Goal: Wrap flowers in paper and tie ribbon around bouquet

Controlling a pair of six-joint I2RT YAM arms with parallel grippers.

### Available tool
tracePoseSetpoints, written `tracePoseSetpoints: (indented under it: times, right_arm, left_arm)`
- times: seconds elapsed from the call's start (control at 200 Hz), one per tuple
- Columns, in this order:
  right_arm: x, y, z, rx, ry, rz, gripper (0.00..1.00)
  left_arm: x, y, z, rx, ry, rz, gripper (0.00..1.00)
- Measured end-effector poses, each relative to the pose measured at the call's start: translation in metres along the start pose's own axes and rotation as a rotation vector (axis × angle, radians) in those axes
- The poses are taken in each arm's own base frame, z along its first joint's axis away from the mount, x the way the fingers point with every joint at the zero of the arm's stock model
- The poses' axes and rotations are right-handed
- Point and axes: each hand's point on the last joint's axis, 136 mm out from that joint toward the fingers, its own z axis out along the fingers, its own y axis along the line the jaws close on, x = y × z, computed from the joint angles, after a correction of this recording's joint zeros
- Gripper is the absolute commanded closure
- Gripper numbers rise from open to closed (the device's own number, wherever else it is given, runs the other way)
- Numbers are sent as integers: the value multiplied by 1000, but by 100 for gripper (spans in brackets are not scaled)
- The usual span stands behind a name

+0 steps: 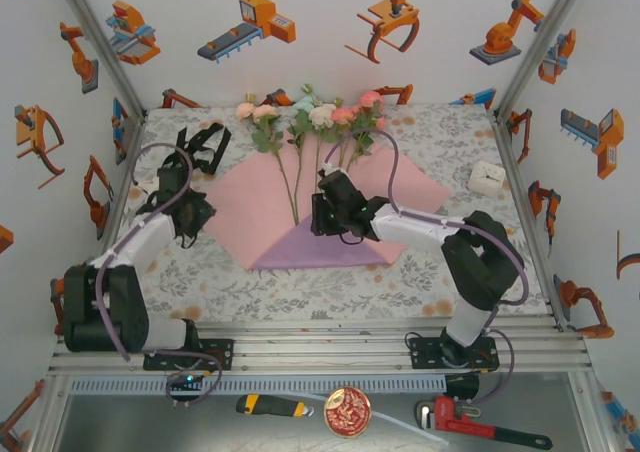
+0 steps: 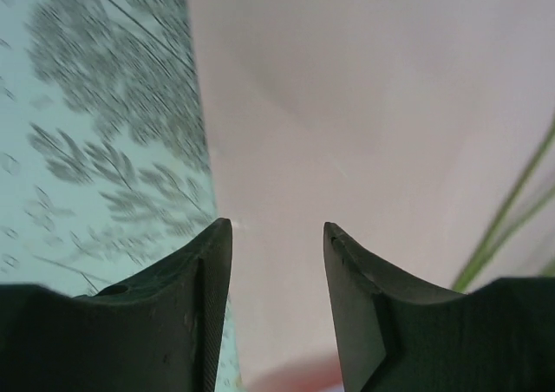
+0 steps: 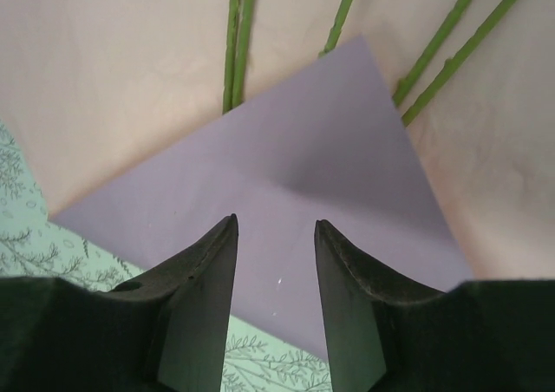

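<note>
With the left pincer and right pincer both spread and empty, the folded corner of the paper, seemingly unpinned, could spring back off the flowers.

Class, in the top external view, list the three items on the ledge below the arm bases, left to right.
yellow-and-black utility knife → round red-and-gold tin → red pipe wrench

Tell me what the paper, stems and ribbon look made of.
Paper: thin matte sheet, pink with a purple folded corner; the crisp fold edge suggests paper. Stems: smooth, uniformly green, likely plastic. Ribbon: black, lying in limp loops, probably fabric; too small to confirm.
</note>
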Motion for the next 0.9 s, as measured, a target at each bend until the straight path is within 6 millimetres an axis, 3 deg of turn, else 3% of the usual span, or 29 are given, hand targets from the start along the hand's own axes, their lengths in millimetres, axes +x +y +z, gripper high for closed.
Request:
tracePoseSetpoints:
  times: [0.115, 0.27, 0.385, 0.671, 0.896]
  right_arm:
    - [-3, -3, 6, 3, 5, 0, 60]
    - [-1, -3, 10, -11, 23, -4, 60]
    - [-4, 2, 12, -31, 27, -6, 60]
    - [1, 3, 20, -44, 51, -5, 60]
    - [1, 3, 20, -46, 53, -4, 60]
  left_arm:
    - [-19, 6, 26, -64, -2, 18, 38]
    - [-13, 8, 55, -99, 52, 64, 29]
    - [-15, -5, 60, -47, 57, 67, 28]
    - [4, -46, 57, 224, 135, 21, 28]
    - [36, -54, 26, 375, 240, -55, 27]
